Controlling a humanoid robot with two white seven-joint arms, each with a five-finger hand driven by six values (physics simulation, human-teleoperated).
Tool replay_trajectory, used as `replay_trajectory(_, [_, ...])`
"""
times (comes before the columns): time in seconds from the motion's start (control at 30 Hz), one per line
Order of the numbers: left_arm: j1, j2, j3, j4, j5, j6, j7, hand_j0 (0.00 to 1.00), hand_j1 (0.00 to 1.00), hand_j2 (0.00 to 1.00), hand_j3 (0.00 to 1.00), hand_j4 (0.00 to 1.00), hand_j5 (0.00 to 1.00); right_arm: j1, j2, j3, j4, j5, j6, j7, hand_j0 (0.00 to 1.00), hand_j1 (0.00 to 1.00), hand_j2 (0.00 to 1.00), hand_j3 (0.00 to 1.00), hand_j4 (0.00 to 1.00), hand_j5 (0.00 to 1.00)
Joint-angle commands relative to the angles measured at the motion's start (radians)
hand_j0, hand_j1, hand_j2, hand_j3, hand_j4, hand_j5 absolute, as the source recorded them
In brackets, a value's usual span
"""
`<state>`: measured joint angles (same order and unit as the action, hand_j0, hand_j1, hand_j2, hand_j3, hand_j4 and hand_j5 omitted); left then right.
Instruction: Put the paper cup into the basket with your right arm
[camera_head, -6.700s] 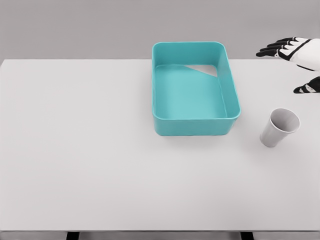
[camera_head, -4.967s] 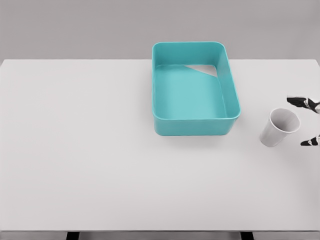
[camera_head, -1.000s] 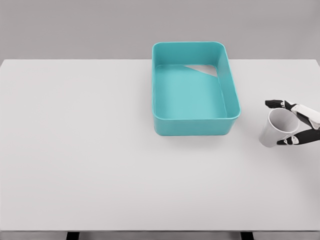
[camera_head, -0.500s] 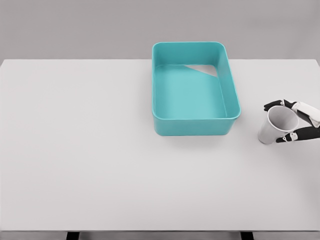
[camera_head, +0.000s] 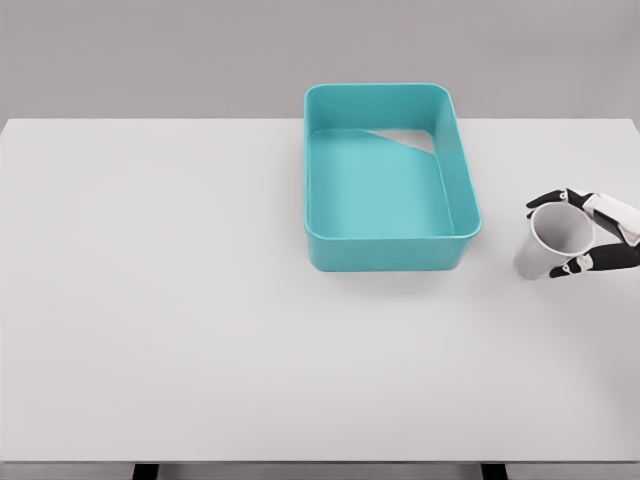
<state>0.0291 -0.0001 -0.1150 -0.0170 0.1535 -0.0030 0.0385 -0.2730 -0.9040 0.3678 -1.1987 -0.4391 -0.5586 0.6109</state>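
A white paper cup (camera_head: 548, 243) is held tilted just above the white table (camera_head: 200, 300), to the right of the teal basket (camera_head: 388, 254). My right hand (camera_head: 590, 236) comes in from the right edge and is shut on the cup near its rim, black fingers (camera_head: 548, 201) curled over the far side and the thumb on the near side. The basket is rectangular, with nothing inside but a pale patch of light in its far right corner. The left arm does not show.
The table's far edge runs behind the basket against a grey wall. The table's right edge lies just beyond the hand.
Over the last second the fingers have closed around the cup, and the cup has shifted slightly up and away from its earlier spot.
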Motion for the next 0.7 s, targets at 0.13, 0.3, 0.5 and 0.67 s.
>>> replay_trajectory(0.13, [0.0, 0.0, 0.0, 0.0, 0.0, 0.0, 0.0, 1.0, 1.0, 1.0, 1.0, 1.0, 1.0, 0.0, 0.004, -0.023, -0.002, -0.012, 0.002, 0.0, 0.62, 0.62, 0.62, 0.62, 0.62, 0.62])
replay_trajectory(0.3, [0.0, 0.0, 0.0, 0.0, 0.0, 0.0, 0.0, 1.0, 1.0, 1.0, 1.0, 1.0, 1.0, -0.002, 0.048, -0.067, -0.015, -0.013, 0.0, 0.0, 0.62, 0.62, 0.62, 0.62, 0.62, 0.62])
replay_trajectory(0.5, [0.0, 0.0, 0.0, 0.0, 0.0, 0.0, 0.0, 1.0, 1.0, 1.0, 1.0, 1.0, 1.0, -0.04, 0.068, -0.073, -0.028, -0.013, 0.002, 0.0, 0.62, 0.62, 0.62, 0.62, 0.62, 0.62])
replay_trajectory(0.67, [0.0, 0.0, 0.0, 0.0, 0.0, 0.0, 0.0, 1.0, 1.0, 1.0, 1.0, 1.0, 1.0, -0.061, 0.08, -0.073, -0.051, -0.012, 0.003, 0.0, 0.62, 0.62, 0.62, 0.62, 0.62, 0.62])
